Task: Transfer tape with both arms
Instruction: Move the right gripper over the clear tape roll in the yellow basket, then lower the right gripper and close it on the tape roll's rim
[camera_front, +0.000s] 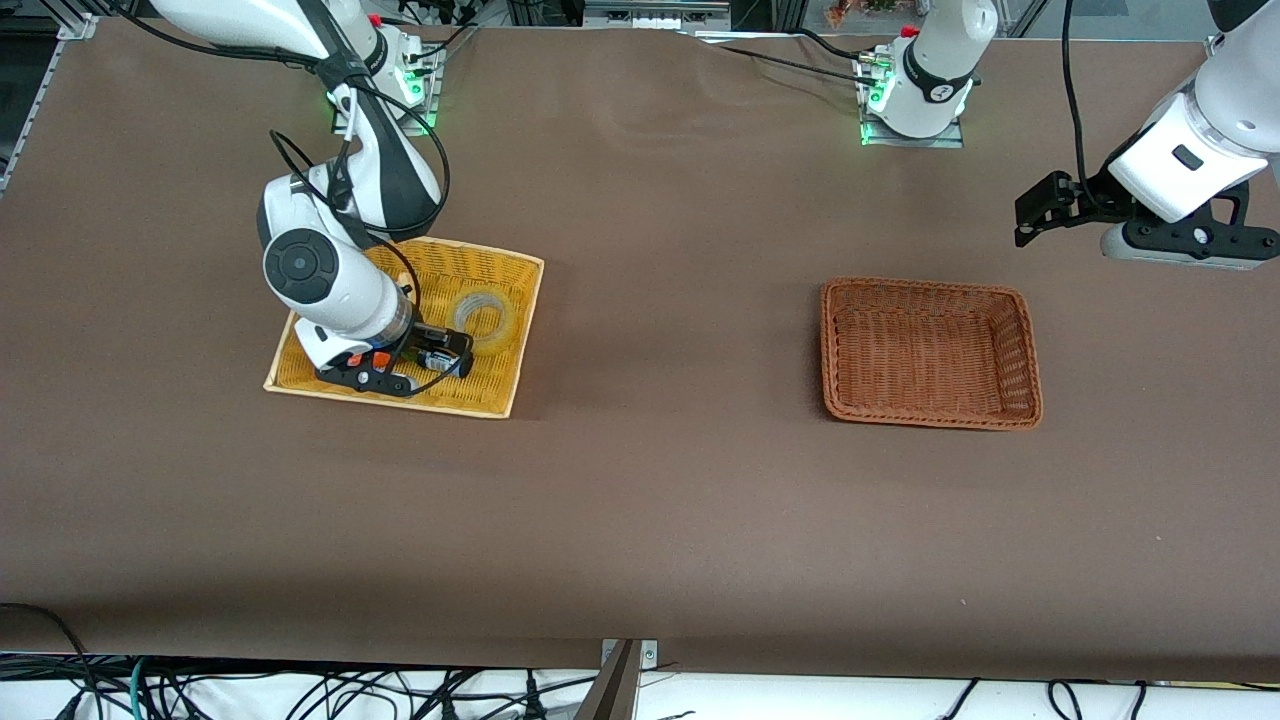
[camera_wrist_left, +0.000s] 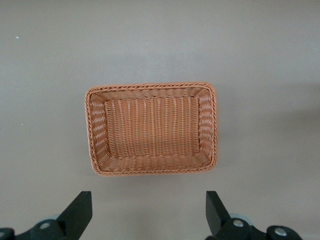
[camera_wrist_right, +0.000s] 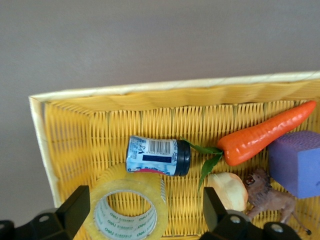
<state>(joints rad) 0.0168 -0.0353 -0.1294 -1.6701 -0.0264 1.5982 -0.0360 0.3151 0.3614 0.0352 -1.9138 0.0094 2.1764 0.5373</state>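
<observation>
The step in hand is the pick-up approach. The right gripper (camera_wrist_right: 142, 212) is low over the yellow basket (camera_front: 520, 335) at the right arm's end of the table, fingers spread wide and empty. The tape (camera_wrist_right: 128, 209) lies flat in that basket, directly between the two fingers (camera_wrist_right: 75, 207) in the right wrist view, with no contact visible. A small bottle (camera_wrist_right: 157, 156) lies touching or just beside the roll; a carrot (camera_wrist_right: 267, 132), a purple block (camera_wrist_right: 297, 162), a pale round item (camera_wrist_right: 227, 190) and a toy animal (camera_wrist_right: 270, 197) lie close by in the same basket.

The left gripper (camera_wrist_left: 149, 215) waits in the air, released and holding nothing, above the bare table near the brown basket (camera_front: 1028, 350), toward the left arm's end; that basket is empty.

Next move, as judged: lower the right gripper so the fingers bracket the roll's wall, then close. Clearance from the bottle is tight; a finger landing on it could push the roll aside. Handover to the left arm presumably follows.
</observation>
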